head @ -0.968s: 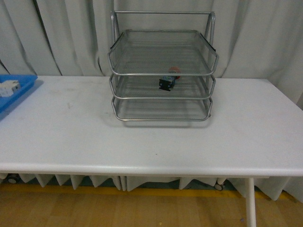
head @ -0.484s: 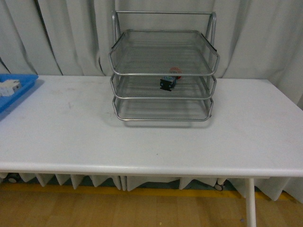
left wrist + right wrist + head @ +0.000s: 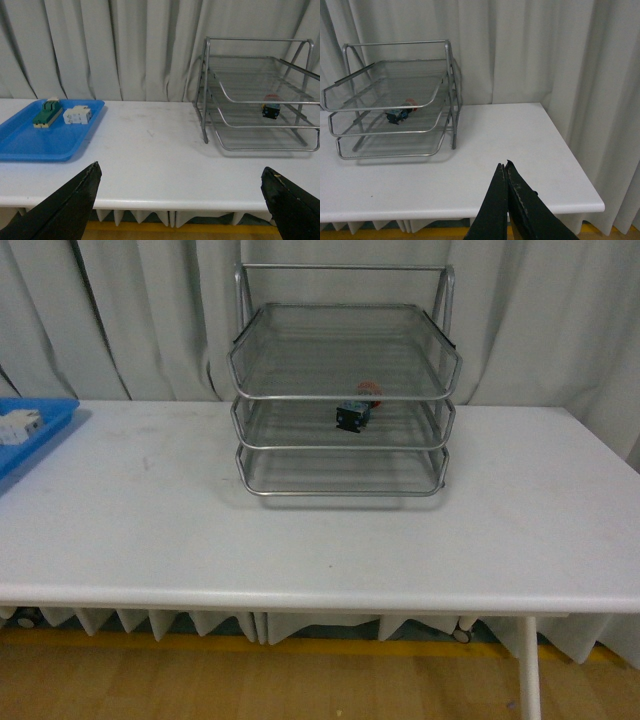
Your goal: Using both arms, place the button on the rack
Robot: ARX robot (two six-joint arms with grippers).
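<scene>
At the far left of my white surface point(image 3: 300, 540) sits the shallow blue plastic tray point(image 3: 30, 142), and in it I see a green and cream switch point(image 3: 46, 113) lying just beside a white terminal block point(image 3: 78, 114), the two close together toward the tray's far end. My left tool point(image 3: 182, 200) is spread wide: its two black fingers point(image 3: 70, 205) show at opposite edges of the left wrist view, far apart and with nothing between them, held above the near edge of the surface. Further right, in front of the pale grey curtain point(image 3: 150, 320), stands the silver three-tier wire-mesh rack with its tubular frame point(image 3: 343, 390), resting on the surface toward its back. The small push-button switch with the red mushroom cap and black and teal body point(image 3: 353, 412) lies in the rack's middle tier, right of that tray's middle, with the red cap pointing toward the back; in the right wrist view it shows through the mesh in the same tier point(image 3: 400, 114). My right tool point(image 3: 504, 167) is clenched, its two black fingers pressed together at the tips with nothing held, and it hangs above the near right part of the surface, well apart from the rack. Neither arm shows in the front view.
</scene>
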